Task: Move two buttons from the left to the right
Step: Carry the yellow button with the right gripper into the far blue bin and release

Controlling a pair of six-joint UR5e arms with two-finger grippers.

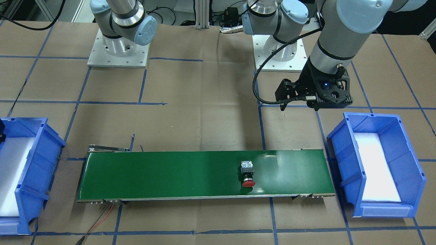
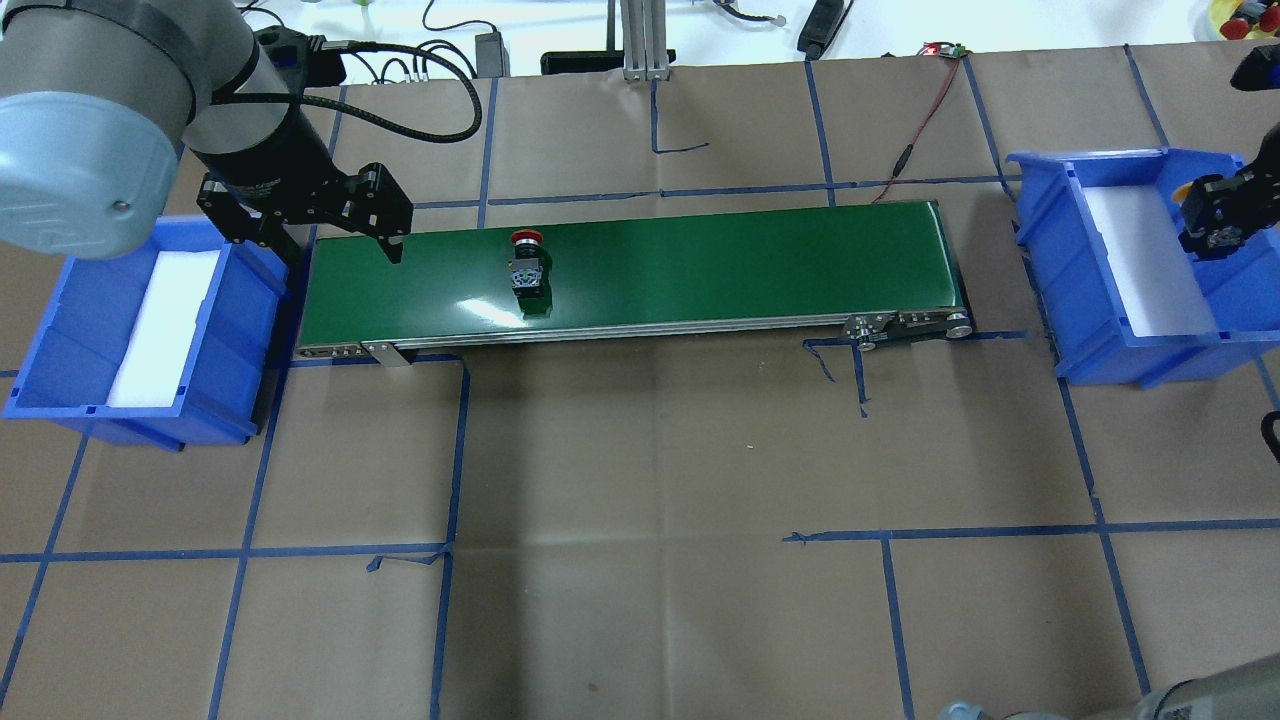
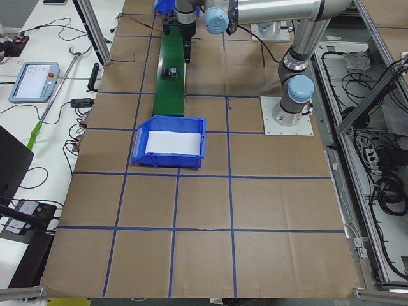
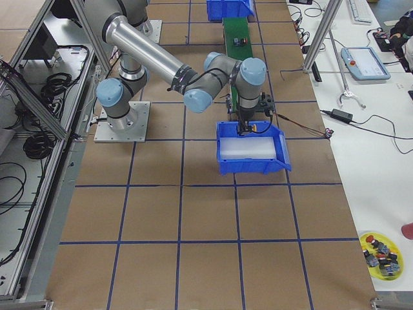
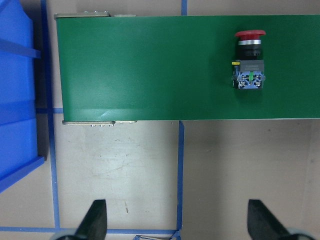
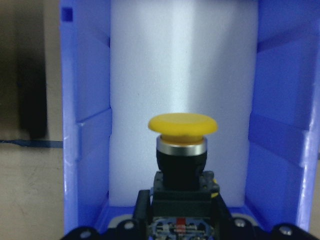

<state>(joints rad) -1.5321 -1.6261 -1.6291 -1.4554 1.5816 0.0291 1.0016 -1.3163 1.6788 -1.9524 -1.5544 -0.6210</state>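
Buttons stand at two stages here: the yellow-capped button [image 6: 182,150] is pinched by its black body in the right hand [image 6: 182,222], cap pointing forward, over the white foam of the right blue bin [image 6: 280,125]; the red-capped button [image 2: 526,265] lies on its side on the green conveyor belt [image 2: 700,260], nearer the belt's left end, touched by neither hand; the left hand [image 5: 176,212] has its fingers spread on nothing and hovers above the desk [image 2: 650,450] just beside that end of the belt, near the left blue bin [image 2: 60,330]. The step in hand looks like the drop-off of the first button; the next move probably calls for the right hand to come low over the foam and let go gently, then for the left hand to go to the belt's left end for the red one. Hard to make out: the right hand is cut off at the edge of the overhead view, and its fingers barely show in its own wrist view; how high the yellow button hangs above the foam cannot be told, nor whether the belt is running.
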